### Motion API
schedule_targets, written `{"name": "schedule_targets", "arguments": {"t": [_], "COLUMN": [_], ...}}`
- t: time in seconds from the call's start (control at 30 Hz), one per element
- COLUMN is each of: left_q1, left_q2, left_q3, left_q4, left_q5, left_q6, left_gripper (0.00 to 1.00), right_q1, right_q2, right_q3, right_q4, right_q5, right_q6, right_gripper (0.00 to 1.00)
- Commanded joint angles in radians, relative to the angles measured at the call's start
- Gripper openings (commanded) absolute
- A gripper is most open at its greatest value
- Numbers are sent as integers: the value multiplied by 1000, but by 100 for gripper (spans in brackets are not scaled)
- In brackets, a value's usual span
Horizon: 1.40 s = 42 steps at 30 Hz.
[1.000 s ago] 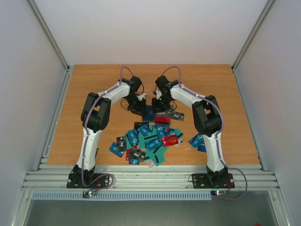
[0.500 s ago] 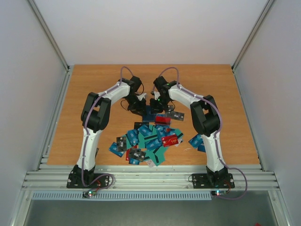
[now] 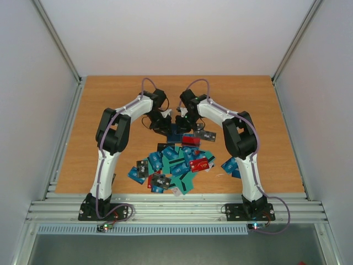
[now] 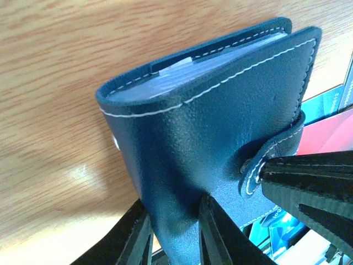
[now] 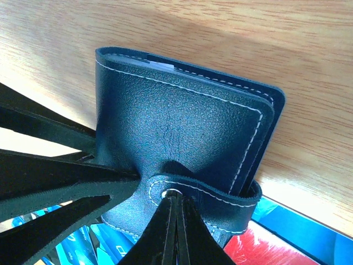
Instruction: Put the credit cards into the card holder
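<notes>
The card holder (image 3: 175,131) is a dark navy case with white stitching, folded shut and held up on the table behind the cards. In the left wrist view my left gripper (image 4: 172,205) is shut on a lower corner of the card holder (image 4: 220,105). In the right wrist view my right gripper (image 5: 176,200) is shut, its tips against the snap of the strap (image 5: 220,201) that wraps the card holder (image 5: 176,127). The credit cards (image 3: 174,163) lie in a loose pile of blue, teal, black and red in front of both grippers.
The right gripper's black fingers (image 4: 309,187) show in the left wrist view, and the left gripper's fingers (image 5: 49,176) show in the right wrist view. A red card (image 5: 265,248) and a blue card (image 5: 309,232) lie just under the holder. Bare wood (image 3: 110,105) surrounds the pile.
My right gripper has shifted slightly left, closer against the card holder. The left gripper and the cards have not visibly moved.
</notes>
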Motion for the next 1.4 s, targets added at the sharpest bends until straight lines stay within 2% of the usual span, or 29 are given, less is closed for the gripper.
{"name": "schedule_targets", "arguments": {"t": [0.0, 0.63, 1.03, 1.37], "left_q1": [-7, -8, -8, -8], "left_q2": [61, 73, 81, 79], "left_q3": [7, 24, 40, 39], "left_q4": [-67, -66, -65, -55], "left_q5": [-69, -71, -67, -51], "left_q6": [2, 6, 5, 2], "left_gripper": [25, 24, 25, 25], "right_q1": [22, 63, 103, 144], "right_q2": [49, 185, 273, 408], "right_q3": [34, 248, 337, 523], "right_q4": [4, -194, -319, -482], "right_q5": [-47, -7, 90, 248], "right_q6": [4, 10, 19, 73], "right_gripper": [1, 1, 1, 1]}}
